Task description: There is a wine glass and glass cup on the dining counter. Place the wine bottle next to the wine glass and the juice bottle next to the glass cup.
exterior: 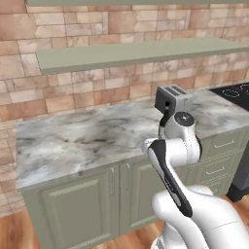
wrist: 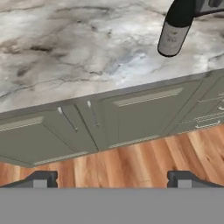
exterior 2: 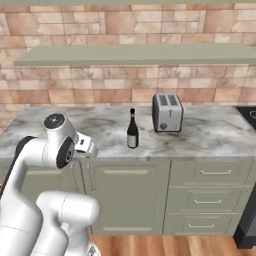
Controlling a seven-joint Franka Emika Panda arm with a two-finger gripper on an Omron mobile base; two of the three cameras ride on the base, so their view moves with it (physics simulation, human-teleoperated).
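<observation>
A: You look first at the left base view. What is there for you?

B: You see a wall counter (exterior: 73, 141) with a grey-white marble top and sage green cabinet doors under it, in front of a brick wall. A long green shelf (exterior: 131, 53) hangs on the bricks above. A toaster (exterior: 173, 98) stands at the back of the counter, on the right. A black cooktop (exterior: 236, 91) is at the far right edge. The white arm rises from the lower right and bends in front of the toaster.

A: And the right base view?

B: Here you see the same counter from the other side. The wine bottle (exterior 2: 132, 129) stands upright on the marble, near the front edge, dark with a long thin neck and a pale label. The toaster (exterior 2: 167, 112) is just beside it to the right and a little behind; they are apart, not touching. The arm comes up from the lower left, and its hand end is to the left of the bottle, well apart from it.

A: Then the hand view. How is the claw?

B: You see the two dark fingertips (wrist: 42, 178) low in this view, far from each other, so the gripper (wrist: 113, 179) stands wide open and has hold of nothing. Between them is only wooden floor (wrist: 131, 164) and the cabinet doors (wrist: 131, 118). The wine bottle (wrist: 174, 33) appears at the upper right, standing on the marble top near its edge, and its upper part is cut by the frame.
</observation>
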